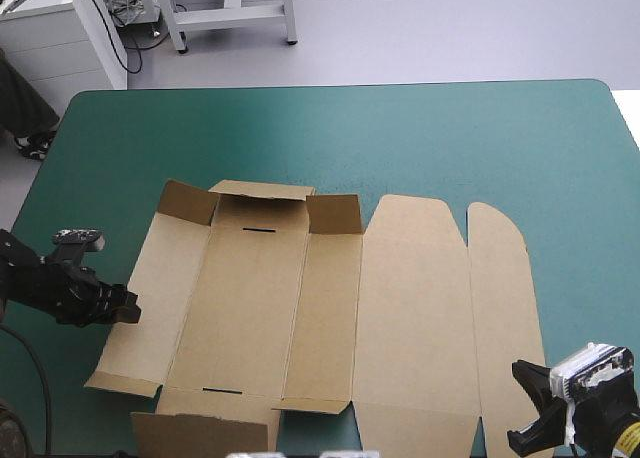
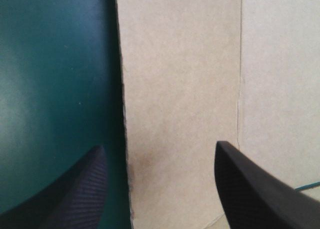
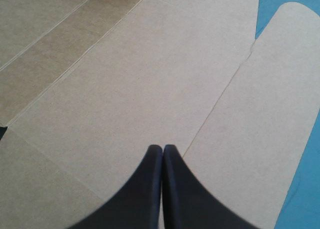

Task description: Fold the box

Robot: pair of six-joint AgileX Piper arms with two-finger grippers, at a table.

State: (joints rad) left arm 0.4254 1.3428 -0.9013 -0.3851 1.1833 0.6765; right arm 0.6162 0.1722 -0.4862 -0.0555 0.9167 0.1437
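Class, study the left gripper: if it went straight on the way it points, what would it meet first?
Probably the box: its left edge lies just ahead, between the open fingers of the left gripper, beside the teal-green cover. Its height above the board is unclear.

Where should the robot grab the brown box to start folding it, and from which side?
Probably the long left panel of the box, coming from the table's left. That edge lies free on the teal-green cover, and the left end effector is open, lined up with it.
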